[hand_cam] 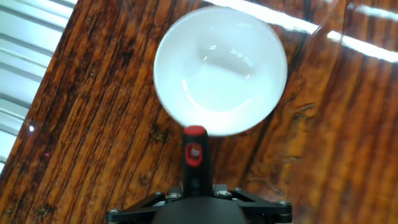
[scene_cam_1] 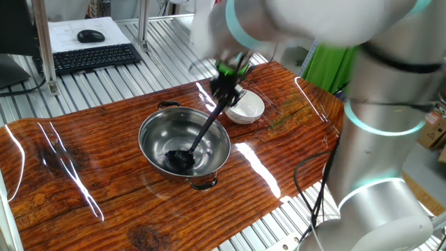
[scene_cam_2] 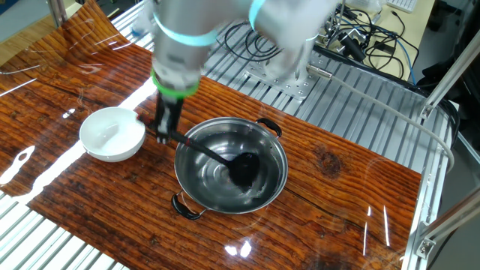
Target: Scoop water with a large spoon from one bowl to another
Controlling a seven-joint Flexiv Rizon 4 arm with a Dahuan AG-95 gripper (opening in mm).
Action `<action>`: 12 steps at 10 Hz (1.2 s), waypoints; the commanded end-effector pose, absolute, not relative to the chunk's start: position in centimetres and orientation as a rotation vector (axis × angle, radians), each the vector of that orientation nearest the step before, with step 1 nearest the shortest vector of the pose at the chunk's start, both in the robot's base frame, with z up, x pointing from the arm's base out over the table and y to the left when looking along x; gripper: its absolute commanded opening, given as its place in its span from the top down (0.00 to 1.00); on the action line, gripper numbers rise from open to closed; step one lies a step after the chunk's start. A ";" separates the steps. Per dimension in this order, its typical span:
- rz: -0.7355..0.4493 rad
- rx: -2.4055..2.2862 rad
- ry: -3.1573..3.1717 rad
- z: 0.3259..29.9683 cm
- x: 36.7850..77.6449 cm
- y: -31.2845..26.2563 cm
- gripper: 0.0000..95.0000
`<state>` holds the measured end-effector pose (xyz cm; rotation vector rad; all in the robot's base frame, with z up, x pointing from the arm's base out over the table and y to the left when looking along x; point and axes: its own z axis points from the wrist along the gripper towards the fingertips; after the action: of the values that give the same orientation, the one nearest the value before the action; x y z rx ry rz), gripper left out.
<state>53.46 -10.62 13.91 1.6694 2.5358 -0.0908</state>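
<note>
Fingers of my gripper [scene_cam_1: 224,89] pinch the long black plastic ladle [scene_cam_1: 202,132] near its top, its handle slanting down into the big shiny steel bowl [scene_cam_1: 155,125]. From the opposite side, its scoop sits low in that bowl, beside the small white ceramic bowl [scene_cam_2: 112,134]. Looking down the hand, the white bowl lies just beyond the red-tipped handle end [hand_cam: 194,144].

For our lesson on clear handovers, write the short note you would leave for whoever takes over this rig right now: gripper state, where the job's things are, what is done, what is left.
Gripper: shut on the ladle, holding it near the handle's top.
Ladle: handle slants down into the steel bowl; its scoop is inside, near the bottom.
White bowl: on the table beside the steel bowl, apart from it. Whether it holds water cannot be told.
Done: ladle grasped and dipped in the steel bowl.
Left: lift the scoop out level, carry it over the white bowl, tip it in.
</note>
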 end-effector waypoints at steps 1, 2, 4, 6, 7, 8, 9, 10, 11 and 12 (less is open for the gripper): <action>0.125 1.800 2.771 16.6 52.1 -10.6 1.00; 0.127 1.800 2.765 16.6 52.1 -10.6 1.00; 0.140 1.801 2.740 16.6 52.1 -10.5 1.00; 0.155 1.810 2.707 16.7 52.0 -10.3 1.00; 0.160 1.817 2.674 16.6 52.1 -10.3 1.00; 0.147 1.809 2.660 16.7 52.1 -10.3 1.00; 0.142 1.803 2.679 16.7 52.1 -10.2 1.00; 0.148 1.803 2.680 16.7 52.0 -10.1 1.00; 0.132 1.816 2.675 16.8 52.0 -10.0 1.00; 0.111 1.836 2.660 16.9 52.0 -9.8 0.40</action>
<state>52.95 -10.27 15.26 1.8233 2.6421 0.1415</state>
